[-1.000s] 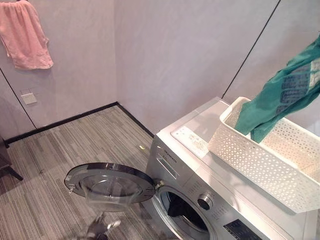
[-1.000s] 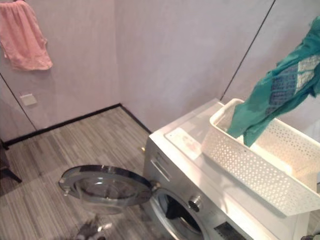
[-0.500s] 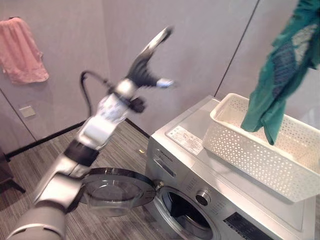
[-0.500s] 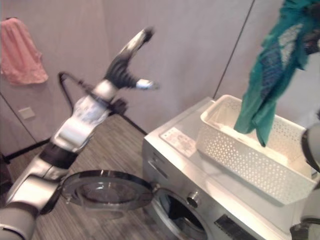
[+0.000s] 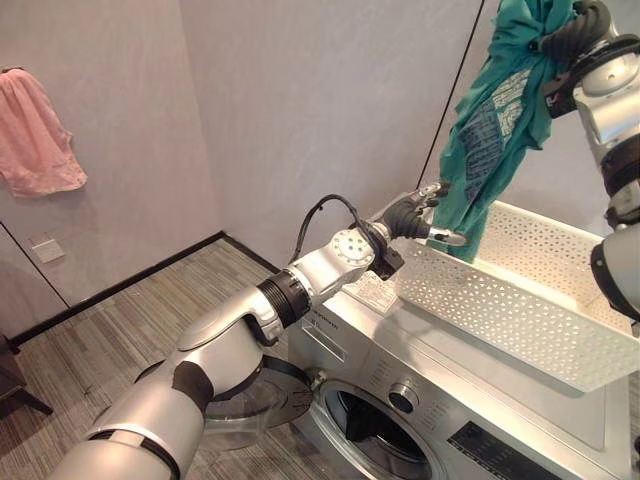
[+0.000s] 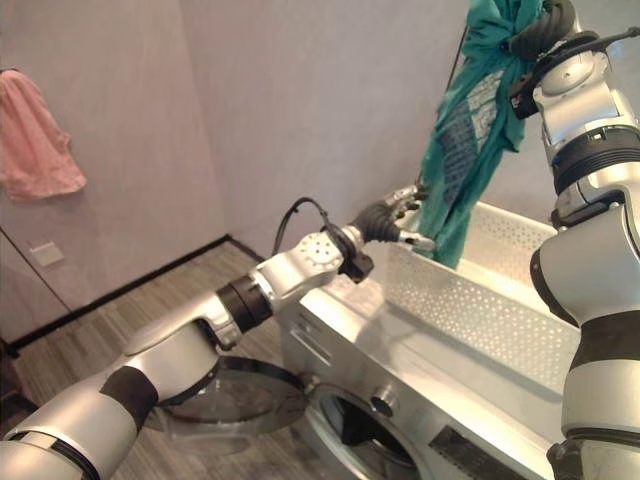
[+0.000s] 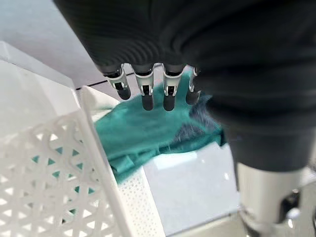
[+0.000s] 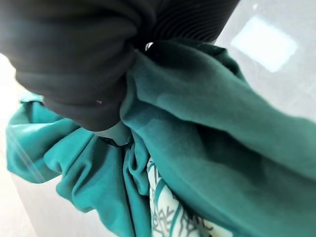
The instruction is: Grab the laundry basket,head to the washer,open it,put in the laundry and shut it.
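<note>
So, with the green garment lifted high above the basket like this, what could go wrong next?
The green garment hangs from the right hand, and its lower end still dips inside the white basket, so pulling it sideways could drag or tip the basket on the washer. The left hand reaches close to the cloth with its fingers extended and might snag it. The washer door is open low down, so the trailing cloth could catch on it.
</note>
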`<state>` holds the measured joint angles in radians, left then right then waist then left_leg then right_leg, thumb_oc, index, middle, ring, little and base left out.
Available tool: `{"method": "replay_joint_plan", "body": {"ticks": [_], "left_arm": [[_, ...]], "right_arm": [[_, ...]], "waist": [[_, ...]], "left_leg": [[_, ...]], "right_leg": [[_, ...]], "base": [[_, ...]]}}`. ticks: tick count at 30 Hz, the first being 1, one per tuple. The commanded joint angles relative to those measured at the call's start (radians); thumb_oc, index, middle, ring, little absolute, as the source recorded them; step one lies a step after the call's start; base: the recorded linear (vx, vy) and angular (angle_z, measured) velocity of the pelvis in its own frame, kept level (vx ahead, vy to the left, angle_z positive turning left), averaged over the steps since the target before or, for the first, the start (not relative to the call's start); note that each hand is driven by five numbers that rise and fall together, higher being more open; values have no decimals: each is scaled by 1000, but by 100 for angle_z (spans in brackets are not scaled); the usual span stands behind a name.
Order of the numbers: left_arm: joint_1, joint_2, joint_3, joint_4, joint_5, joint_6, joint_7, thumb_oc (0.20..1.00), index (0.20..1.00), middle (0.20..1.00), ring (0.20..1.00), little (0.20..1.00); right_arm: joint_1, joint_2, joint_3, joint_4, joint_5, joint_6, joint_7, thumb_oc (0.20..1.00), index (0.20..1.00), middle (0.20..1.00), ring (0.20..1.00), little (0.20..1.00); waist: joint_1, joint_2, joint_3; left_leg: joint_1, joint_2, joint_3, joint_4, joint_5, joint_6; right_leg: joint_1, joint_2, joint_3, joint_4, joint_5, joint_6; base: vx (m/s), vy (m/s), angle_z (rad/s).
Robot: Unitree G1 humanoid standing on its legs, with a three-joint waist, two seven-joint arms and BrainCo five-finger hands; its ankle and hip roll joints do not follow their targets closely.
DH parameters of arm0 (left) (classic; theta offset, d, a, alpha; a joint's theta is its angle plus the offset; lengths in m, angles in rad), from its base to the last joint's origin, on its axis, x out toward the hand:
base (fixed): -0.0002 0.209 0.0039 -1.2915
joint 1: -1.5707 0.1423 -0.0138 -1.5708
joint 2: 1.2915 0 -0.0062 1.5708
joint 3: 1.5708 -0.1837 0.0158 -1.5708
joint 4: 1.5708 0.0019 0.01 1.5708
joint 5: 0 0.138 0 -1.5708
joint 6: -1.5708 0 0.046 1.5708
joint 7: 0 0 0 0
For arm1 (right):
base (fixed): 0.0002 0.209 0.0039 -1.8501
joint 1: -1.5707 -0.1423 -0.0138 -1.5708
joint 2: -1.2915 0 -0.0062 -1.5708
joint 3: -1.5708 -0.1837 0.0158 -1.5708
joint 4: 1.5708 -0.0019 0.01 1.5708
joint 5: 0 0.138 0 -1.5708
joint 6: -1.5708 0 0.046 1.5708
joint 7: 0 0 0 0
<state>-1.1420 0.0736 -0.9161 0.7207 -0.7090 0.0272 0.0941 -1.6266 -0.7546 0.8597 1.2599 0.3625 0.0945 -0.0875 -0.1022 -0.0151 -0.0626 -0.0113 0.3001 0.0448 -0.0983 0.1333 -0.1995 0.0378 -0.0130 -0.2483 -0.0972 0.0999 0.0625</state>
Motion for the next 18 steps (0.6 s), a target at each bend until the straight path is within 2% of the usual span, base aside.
{"method": "replay_joint_plan", "body": {"ticks": [1,8,18], "left_arm": [[-167,-39,26,112,-31,-38,34,1000,1000,1000,1000,1000],[-224,-77,55,211,-25,-48,41,1000,1000,1000,1000,1000],[-315,-72,77,336,16,-43,49,1000,1000,1000,1000,1000]], "right_arm": [[-262,-60,86,36,32,-30,-51,200,200,200,200,200],[-228,-29,78,-32,40,-48,-48,200,200,200,200,200],[-192,16,68,-81,56,-53,-36,200,200,200,200,200]], "waist": [[22,-32,28],[14,-26,28],[2,-22,26]], "left_leg": [[113,9,44,11,-123,9],[114,8,53,11,-123,10],[123,1,69,11,-127,16]], "right_leg": [[40,-83,42,10,-130,78],[37,-84,50,10,-130,77],[37,-88,67,10,-123,76]], "base": [[0,0,0],[0,1,-2],[1,1,-3]]}}
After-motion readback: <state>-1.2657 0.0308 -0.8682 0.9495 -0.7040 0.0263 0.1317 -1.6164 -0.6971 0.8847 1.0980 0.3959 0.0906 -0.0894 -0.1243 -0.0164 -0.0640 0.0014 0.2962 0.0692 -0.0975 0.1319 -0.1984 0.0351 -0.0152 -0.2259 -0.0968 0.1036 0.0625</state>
